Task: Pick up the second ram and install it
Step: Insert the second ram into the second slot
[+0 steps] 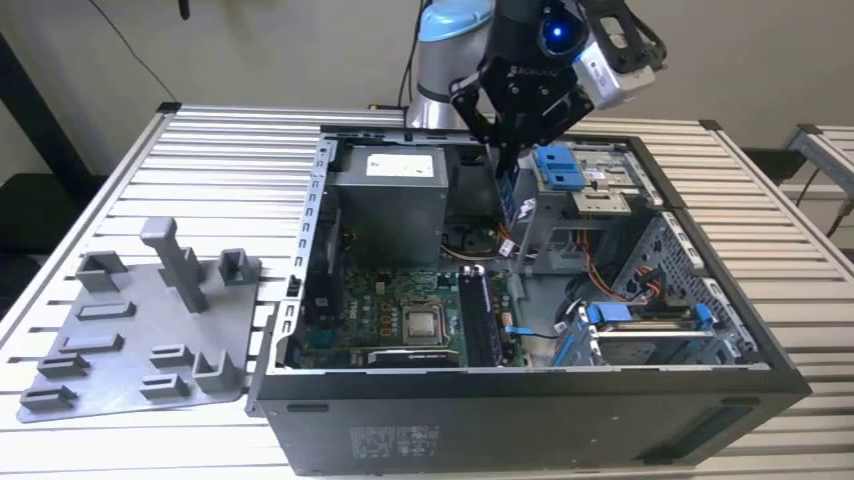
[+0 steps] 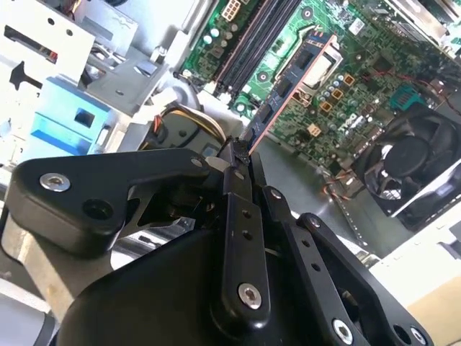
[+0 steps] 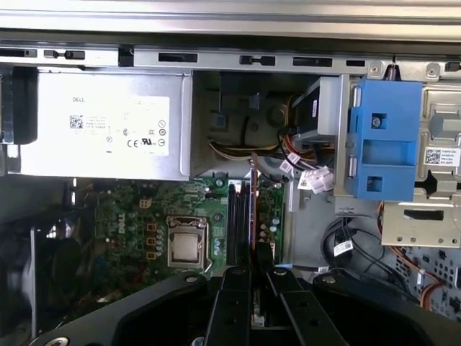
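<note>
My gripper [image 1: 509, 148] hangs over the open computer case [image 1: 534, 385], shut on the second ram [image 1: 509, 192]. The stick is held upright, its lower end down inside the case next to the blue drive bracket [image 1: 561, 166]. In the first wrist view the second ram [image 3: 253, 205] [image 2: 288, 83] shows edge-on, in the second at a slant with its chips in sight, running out from between the shut fingers [image 3: 238, 288] of the gripper [image 3: 253, 270] [image 2: 238, 155]. Below it, on the green motherboard [image 3: 137, 209], lie the long black memory slots [image 3: 236, 216] [image 1: 478, 318], and the stick is still well above them.
The grey power-supply box [image 1: 387, 195] fills the case's far corner. Loose cables [image 3: 302, 173] and a blue drive cage [image 3: 382, 137] crowd one side of the slots; the processor socket [image 3: 186, 241] and a black fan [image 2: 410, 158] lie on the other. A grey fixture plate with posts [image 1: 134, 335] rests at the exterior view's left.
</note>
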Action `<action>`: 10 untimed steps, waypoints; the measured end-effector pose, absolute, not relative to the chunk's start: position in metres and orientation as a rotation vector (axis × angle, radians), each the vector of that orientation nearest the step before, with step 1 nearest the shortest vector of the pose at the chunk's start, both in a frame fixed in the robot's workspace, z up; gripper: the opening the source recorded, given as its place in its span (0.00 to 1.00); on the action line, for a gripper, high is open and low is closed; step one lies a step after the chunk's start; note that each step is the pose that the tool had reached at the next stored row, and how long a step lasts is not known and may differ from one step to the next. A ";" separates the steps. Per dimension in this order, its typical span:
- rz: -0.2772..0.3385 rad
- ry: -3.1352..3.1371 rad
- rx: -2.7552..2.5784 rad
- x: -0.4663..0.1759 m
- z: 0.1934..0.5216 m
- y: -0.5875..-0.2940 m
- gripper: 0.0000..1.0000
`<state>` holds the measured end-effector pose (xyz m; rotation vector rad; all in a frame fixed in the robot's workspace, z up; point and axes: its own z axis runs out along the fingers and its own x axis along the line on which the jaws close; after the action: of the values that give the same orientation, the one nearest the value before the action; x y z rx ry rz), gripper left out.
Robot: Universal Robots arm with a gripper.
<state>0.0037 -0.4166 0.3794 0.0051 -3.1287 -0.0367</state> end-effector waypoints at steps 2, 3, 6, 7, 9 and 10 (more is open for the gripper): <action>-0.036 -3.129 0.003 0.004 0.379 -0.417 0.14; -0.037 -3.129 0.003 0.004 0.379 -0.417 0.14; -0.037 -3.129 0.003 0.004 0.376 -0.417 0.14; -0.037 -3.129 0.003 0.004 0.375 -0.418 0.14; -0.037 -3.129 0.002 0.004 0.373 -0.419 0.14; -0.037 -3.129 0.001 0.004 0.372 -0.419 0.14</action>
<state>0.0037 -0.4190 0.3725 0.0010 -3.1287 -0.0369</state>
